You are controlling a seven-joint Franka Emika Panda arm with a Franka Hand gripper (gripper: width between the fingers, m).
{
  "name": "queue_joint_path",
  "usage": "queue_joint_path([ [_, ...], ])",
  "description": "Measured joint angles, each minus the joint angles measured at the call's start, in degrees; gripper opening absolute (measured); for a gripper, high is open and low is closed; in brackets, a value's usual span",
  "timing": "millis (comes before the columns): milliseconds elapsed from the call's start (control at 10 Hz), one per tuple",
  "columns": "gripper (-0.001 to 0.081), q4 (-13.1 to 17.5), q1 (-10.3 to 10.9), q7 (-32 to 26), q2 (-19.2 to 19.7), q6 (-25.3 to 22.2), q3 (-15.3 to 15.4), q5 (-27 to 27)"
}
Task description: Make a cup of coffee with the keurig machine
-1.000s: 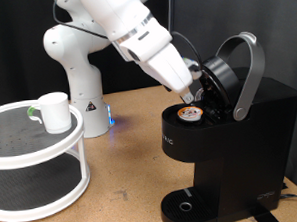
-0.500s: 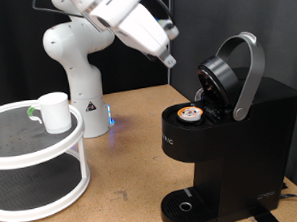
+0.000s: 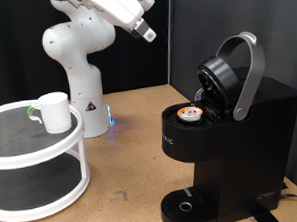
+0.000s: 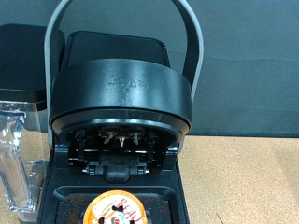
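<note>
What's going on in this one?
A robot arm is partway through making coffee. The coffee machine has its lid up, with a pod sitting in the holder. The hand is up in the air, above and to the exterior view's left of the machine, holding nothing. The white cup waits on a round rack.

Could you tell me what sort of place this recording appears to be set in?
Probably a robotics lab bench, not a kitchen: a keurig machine with its lid up sits on a wooden tabletop, the cup stands on a white two-tier rack, black curtain behind. The hand hangs above.
</note>
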Motion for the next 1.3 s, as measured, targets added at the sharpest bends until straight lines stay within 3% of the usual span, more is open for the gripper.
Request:
queue_joint_path([
  [200, 0.08, -0.1, 0.7, 0.0, 0.1, 0.2, 0.0, 5.1],
  [400, 0.08, 0.7, 2.8, 0.1, 0.3, 0.1, 0.3, 10.0],
  [600, 0.08, 1.9, 4.6, 2.5, 1.5, 0.2, 1.9, 10.7],
  [800, 0.08, 2.3, 5.2, 5.5, 2.7, 3.4, 4.3, 10.7],
  [1300, 0.08, 2.4, 5.6, 3.6, 2.8, 3.3, 4.6, 13.4],
])
